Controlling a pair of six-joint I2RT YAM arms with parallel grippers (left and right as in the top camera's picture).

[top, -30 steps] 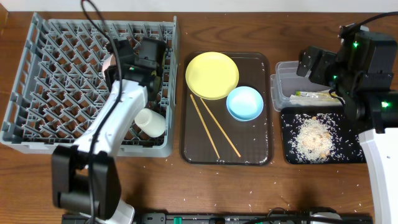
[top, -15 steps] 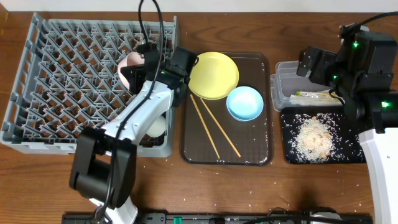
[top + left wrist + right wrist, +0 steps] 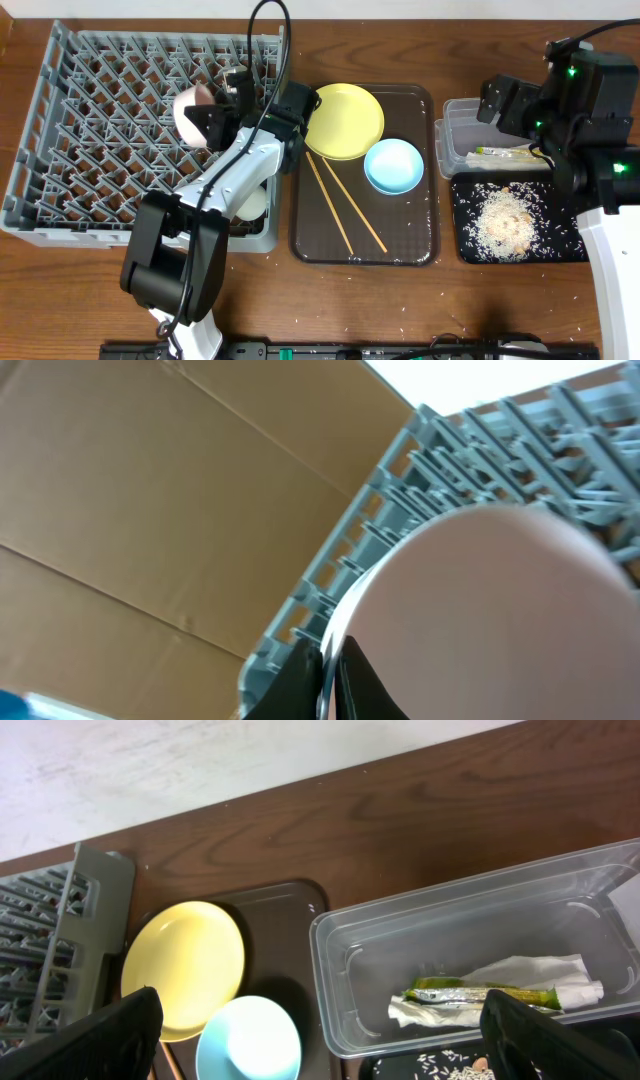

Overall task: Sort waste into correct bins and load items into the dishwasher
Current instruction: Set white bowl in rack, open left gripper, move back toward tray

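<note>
Overhead, the left gripper (image 3: 224, 115) clamps the white bowl (image 3: 192, 118) by its rim, the bowl tilted just beyond its tips above the dish rack (image 3: 90, 130). From the left wrist, its fingers (image 3: 282, 695) pinch that rim, the dish rack behind. From the right wrist, the right gripper (image 3: 320, 1045) gapes wide over the clear tub (image 3: 340, 970), with the wrapper (image 3: 540, 970) and packet (image 3: 470, 990) lying ahead inside.

Two robot arms. The left arm (image 3: 215, 190) has smooth white rounded links, black joints and a boxy black base, and a thin black cable (image 3: 250, 35) loops above it. The right arm (image 3: 610, 250) is white below, with bulky black housings above carrying small green lights (image 3: 572, 72). The right gripper (image 3: 320, 1005) has matt black, angular fingers (image 3: 80, 1040).
</note>
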